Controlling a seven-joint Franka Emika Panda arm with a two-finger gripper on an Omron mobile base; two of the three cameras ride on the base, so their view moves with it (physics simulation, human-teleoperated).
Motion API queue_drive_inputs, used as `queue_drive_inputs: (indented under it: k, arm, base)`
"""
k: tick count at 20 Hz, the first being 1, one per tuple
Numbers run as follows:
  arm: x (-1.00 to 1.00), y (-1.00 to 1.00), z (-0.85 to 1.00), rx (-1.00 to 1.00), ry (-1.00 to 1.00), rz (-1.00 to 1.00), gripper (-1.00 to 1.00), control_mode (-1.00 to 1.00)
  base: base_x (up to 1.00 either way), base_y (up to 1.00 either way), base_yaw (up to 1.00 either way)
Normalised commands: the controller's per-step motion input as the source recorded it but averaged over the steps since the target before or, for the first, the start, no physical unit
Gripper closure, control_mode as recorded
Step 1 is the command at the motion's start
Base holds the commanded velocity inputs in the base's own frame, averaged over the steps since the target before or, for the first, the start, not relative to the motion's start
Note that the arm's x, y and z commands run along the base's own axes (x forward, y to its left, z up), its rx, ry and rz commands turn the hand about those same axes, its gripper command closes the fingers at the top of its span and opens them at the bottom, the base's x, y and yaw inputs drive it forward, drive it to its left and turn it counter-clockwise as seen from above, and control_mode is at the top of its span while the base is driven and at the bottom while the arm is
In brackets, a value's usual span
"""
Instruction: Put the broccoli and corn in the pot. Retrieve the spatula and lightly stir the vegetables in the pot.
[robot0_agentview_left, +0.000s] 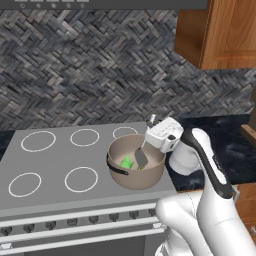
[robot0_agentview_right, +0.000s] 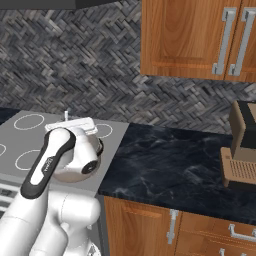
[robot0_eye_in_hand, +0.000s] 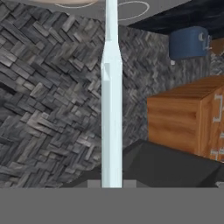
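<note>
Jaws pinched tight on the spatula (robot0_agentview_left: 141, 156) — its pale handle runs straight up the middle of the hand view, and the dark grey blade dips down inside the pot (robot0_agentview_left: 150, 177). That beige pot sits on the stove (robot0_agentview_left: 50, 165) at its front right corner, just beside the dark marble desk (robot0_agentview_right: 170, 170). Broccoli (robot0_agentview_left: 126, 162) lies bright green on the pot's floor, just left of the blade — the corn I can't make out.
</note>
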Motion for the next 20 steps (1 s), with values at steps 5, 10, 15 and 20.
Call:
queue_drive_inputs:
  k: [5,10,15,20]
  arm:
    - [0.17,-0.11,-0.18,-0.13,0.0,0.0,1.0,-1.0]
    - [0.45,-0.02,-0.23,-0.05,0.0,0.0,1.0,-1.0]
    - [0.46,0.25,-0.3,0.0,-0.03,0.0,1.0,-1.0]
    - [0.45,0.42,-0.26,0.0,-0.05,0.0,1.0,-1.0]
  base:
    - [0.0,0.0,0.0]
    - [0.0,0.0,0.0]
    - [0.0,0.0,0.0]
    - [0.0,0.0,0.0]
